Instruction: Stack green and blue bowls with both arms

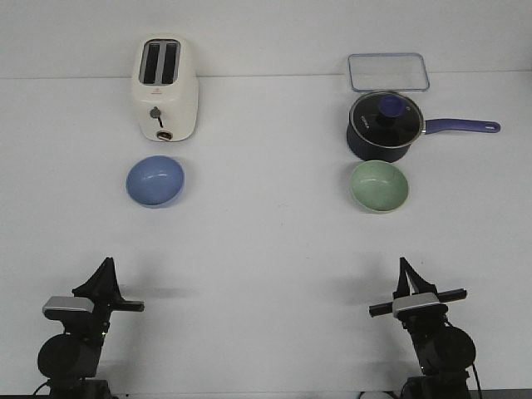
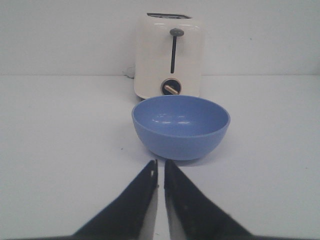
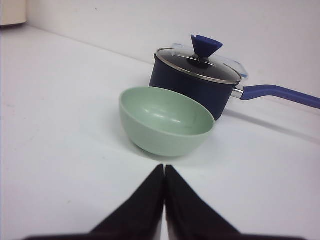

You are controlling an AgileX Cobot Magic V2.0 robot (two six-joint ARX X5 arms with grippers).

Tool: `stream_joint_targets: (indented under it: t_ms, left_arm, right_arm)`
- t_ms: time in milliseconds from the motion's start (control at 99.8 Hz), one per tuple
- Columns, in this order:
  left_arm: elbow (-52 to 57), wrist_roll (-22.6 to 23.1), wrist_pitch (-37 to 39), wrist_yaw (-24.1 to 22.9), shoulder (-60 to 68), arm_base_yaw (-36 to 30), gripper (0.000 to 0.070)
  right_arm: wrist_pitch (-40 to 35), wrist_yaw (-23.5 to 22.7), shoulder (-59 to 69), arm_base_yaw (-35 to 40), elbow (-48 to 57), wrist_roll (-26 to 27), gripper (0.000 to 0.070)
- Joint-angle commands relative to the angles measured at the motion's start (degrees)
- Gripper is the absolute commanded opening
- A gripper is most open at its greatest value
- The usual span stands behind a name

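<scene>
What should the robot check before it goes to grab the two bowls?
1. Blue bowl upright and empty: ok.
2. Green bowl upright and empty: ok.
3. Left hand lined up with the blue bowl: ok, the bowl sits straight ahead of it.
4. Right hand lined up with the green bowl: ok.
5. Hands open enough to grip a rim: not ok, both are shut and holding nothing.
6. Room behind the green bowl: not ok, the saucepan stands very close behind it; whether they touch, cannot tell.
</scene>
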Motion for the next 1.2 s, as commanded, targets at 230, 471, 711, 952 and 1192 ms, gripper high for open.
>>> stream_joint_targets:
  t_ms: [230,471,711,952,1192]
  left_arm:
    - [-1.1,-0.2,0.6,0.0,-0.1,0.0,0.0015]
    - [-1.1,-0.2,0.6,0.0,-0.1,0.0,0.0015]
    - [-1.1,-0.2,0.6,0.0,-0.1,0.0,0.0015]
    - [-1.1,-0.2,0.6,0.0,-0.1,0.0,0.0015]
    - [-1.1,-0.2,0.6,0.0,-0.1,0.0,0.0015]
  right_arm:
    - [1.8,0.5,-0.1,0.0,0.0,26.2,0.0]
    - [-0.4,0.5,3.8,0.0,6.2,36.6,0.0]
    - [-5.1,3.1,22.2,-0.3,18.7,35.6,0.0]
    - [-6.6,1.3,42.1,-2.6,31.1,33.1,0.0333]
    - [-10.4,-1.5,57.6,-5.0,41.7,32.7,0.05]
